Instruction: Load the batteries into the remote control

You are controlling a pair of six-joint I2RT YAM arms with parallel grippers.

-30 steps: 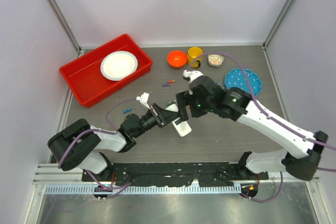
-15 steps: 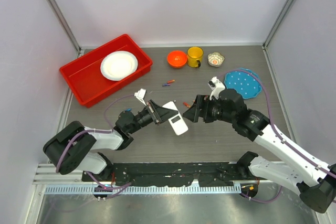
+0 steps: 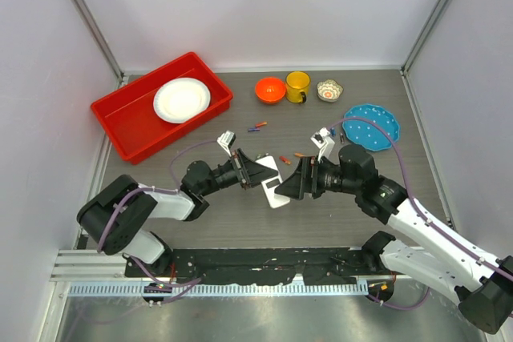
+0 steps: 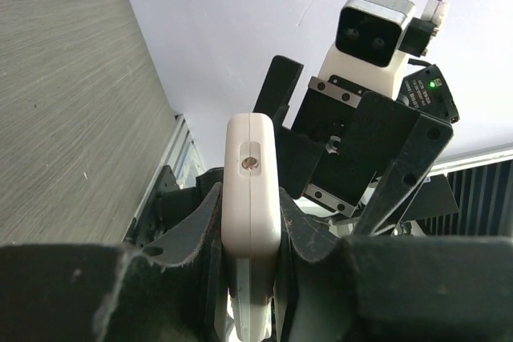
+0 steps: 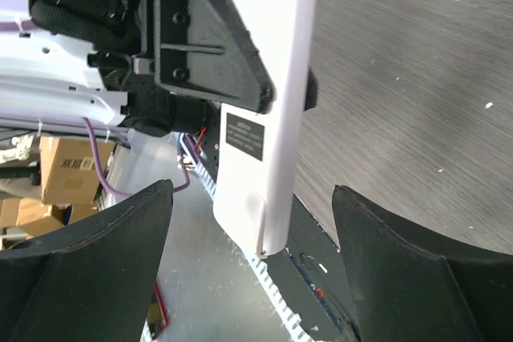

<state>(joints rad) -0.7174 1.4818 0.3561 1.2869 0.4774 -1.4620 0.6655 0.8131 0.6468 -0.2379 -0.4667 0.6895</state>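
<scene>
**Mid-desk, nearest the arms.** The left claw (image 3: 255, 172) is clamped on the remote control (image 3: 271, 184) and appears to hold it raised off the desk (image 3: 240, 222). In the left wrist view the handset stands edge-on between the pads. The right claw (image 3: 292, 185) faces it from the opposite side, its fingers (image 5: 96, 262) spread wide and gripping nothing. The handset's plain white back, with its dark label (image 5: 244, 135), is turned toward that claw. No open battery compartment shows on this back, and it cannot be told whether a cover is seated there.

**Farther back.** The batteries (image 3: 256, 126) lie loose on the desk. A blue and a red one lie together, and an orange battery (image 3: 298, 154) lies closer to the right claw. All are apart from the handset.

**Progress, as judged.** Loading has not begun. The handset is presented between the two claws, but opening the compartment, fetching each cell and seating it all remain to be done.
</scene>
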